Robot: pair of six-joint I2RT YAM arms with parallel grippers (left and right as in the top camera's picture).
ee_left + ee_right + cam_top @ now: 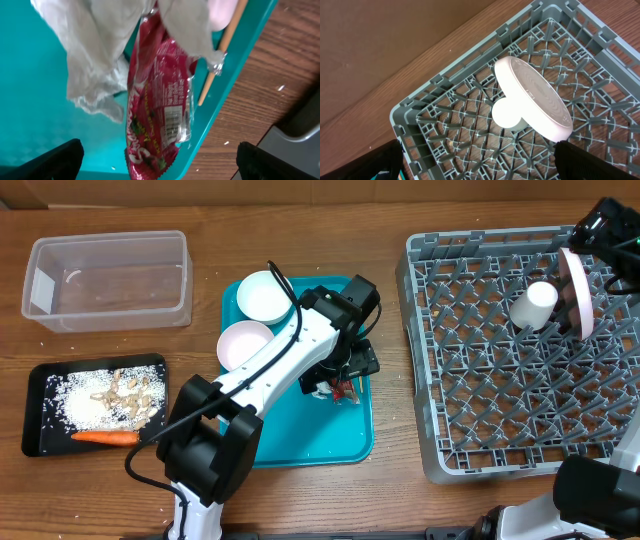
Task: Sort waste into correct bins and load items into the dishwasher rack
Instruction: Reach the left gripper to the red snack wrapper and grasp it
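Waste sorting. I hold left end effector (161, 162) wide over small red crinkled plastic wrapper (157, 115), centre frame on flat teal tray (35, 100). Next, I reckon: drop, pinch wrapper alone. Right end effector (482, 167) wide, empty.

Tub (110, 238) far left on bench (390, 330). Shallow tray (40, 435) in front of it, holding crumbs (85, 402), scraps (130, 392), carrot (105, 437) at near edge. Centre tray (310, 435) mid-bench: two bowls (264, 296) at far-left corner, one before other. Wrapper (157, 100) by right rim, napkin (95, 50) overlapping it, stick (220, 55) alongside. Rack (420, 380) at right: plate (577, 290) on edge at far right, cup (533, 304) just left of it.
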